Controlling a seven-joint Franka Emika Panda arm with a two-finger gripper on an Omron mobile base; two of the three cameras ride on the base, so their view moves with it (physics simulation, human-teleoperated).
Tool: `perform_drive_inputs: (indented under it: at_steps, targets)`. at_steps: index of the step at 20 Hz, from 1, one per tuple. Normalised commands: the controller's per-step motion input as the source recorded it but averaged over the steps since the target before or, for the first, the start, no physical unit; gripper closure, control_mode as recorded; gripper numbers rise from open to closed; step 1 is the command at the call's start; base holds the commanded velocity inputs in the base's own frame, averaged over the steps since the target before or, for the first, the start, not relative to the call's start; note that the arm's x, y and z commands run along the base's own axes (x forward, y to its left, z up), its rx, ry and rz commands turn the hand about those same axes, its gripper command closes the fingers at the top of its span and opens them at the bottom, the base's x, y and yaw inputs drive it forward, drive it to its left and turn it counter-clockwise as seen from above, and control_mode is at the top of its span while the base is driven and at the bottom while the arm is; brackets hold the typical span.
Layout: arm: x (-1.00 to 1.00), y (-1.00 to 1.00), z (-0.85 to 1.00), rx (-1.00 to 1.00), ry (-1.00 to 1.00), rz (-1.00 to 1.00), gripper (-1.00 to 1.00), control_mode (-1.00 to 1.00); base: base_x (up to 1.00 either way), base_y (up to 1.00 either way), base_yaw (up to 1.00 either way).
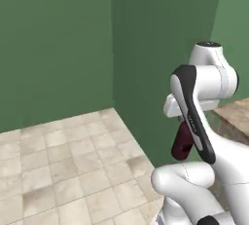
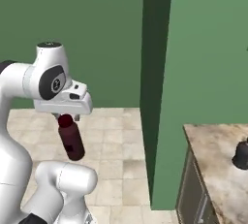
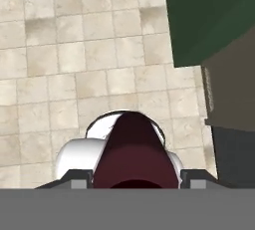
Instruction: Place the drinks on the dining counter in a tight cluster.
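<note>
Above the tiled floor (image 2: 111, 136), my end effector (image 2: 65, 117) is clamped on the maroon bottle (image 2: 71, 143) at its neck; rigid, smooth, likely slippery, it hangs tilted.

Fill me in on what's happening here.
The white robot arm is carrying the dark maroon bottle, which hangs tilted from its pincer above the tiled floor, beside a green wall. The pincer is shut on the bottle near its top. Off to the right, past the wall's corner, the marbled stone counter comes into the right base view, with a squat black bottle standing on it. The maroon bottle hasn't reached the counter yet.
</note>
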Motion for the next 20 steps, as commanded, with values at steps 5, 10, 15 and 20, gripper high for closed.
perform_drive_inputs:
  at_steps: [5,10,15,20]
  targets:
    - [0.0,0.0,0.0,0.0,0.0,0.0,1.0,1.0,0.0,0.43,0.95]
    - [0.0,0.0,0.0,0.0,0.0,0.0,1.0,1.0,0.2,0.24,0.9]
    - [0.0,0.0,0.0,0.0,0.0,0.0,1.0,1.0,0.73,-0.01,0.77]
    - [0.0,0.0,0.0,0.0,0.0,0.0,1.0,1.0,1.0,-0.36,0.47]
